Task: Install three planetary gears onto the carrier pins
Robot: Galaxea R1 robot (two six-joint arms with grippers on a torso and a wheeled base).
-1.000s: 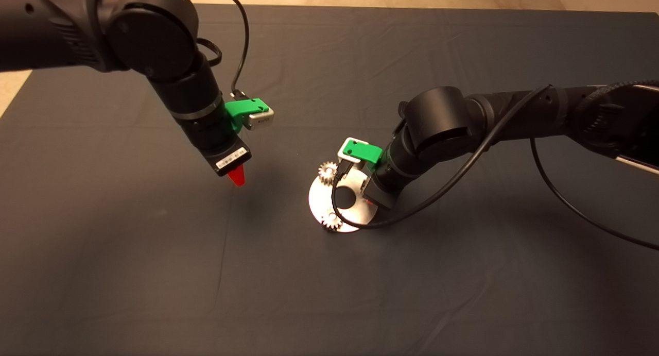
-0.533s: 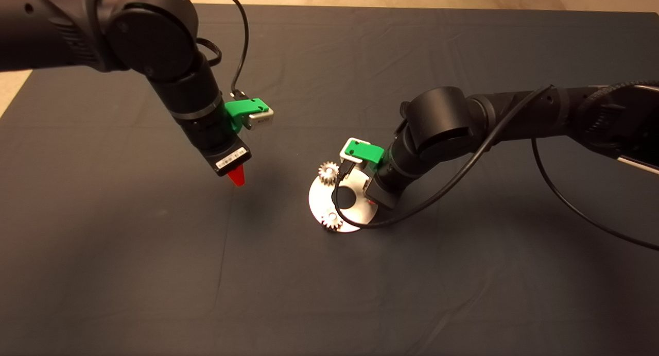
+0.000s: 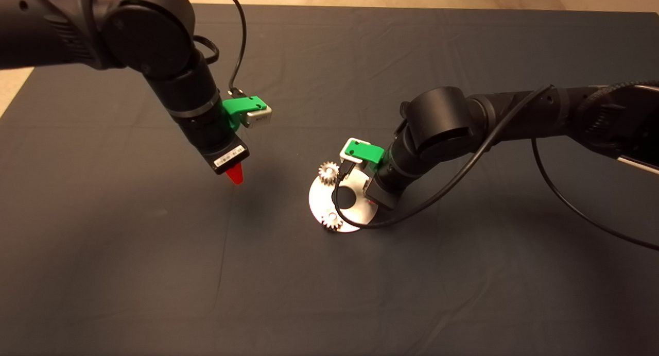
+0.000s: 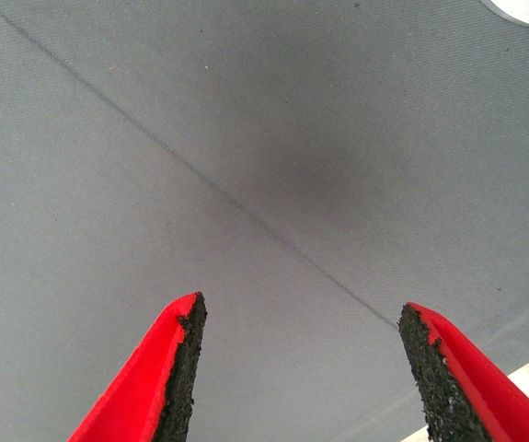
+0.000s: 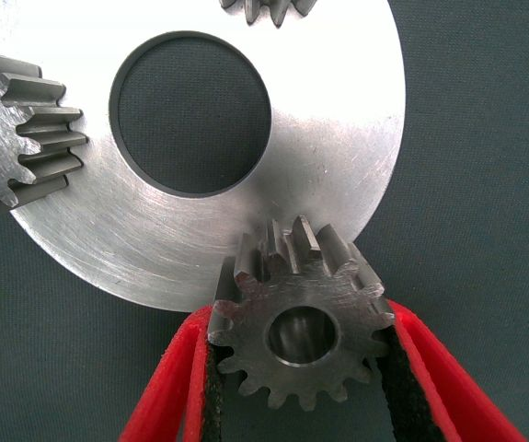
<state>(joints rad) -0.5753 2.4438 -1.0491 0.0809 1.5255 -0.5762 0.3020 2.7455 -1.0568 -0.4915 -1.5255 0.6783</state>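
Right wrist view: right gripper (image 5: 301,368) pinches third gear (image 5: 301,318) by teeth at disc (image 5: 338,138) rim. Steel looks stiff, slippery; hold flanks. Left gripper (image 4: 296,368) spread, well apart from disc.

Both arms are matte black, built of thick round joints and tubular links. Each wrist carries a bright green bracket with a small silver-white camera block, fed by a thin black cable that loops loosely along the arm. A white barcode label sits on the left wrist's end. The left pincer (image 4: 296,368) and right pincer (image 5: 301,368) have red tapered fingers (image 4: 144,387) lined with coarse black pads (image 4: 425,368).
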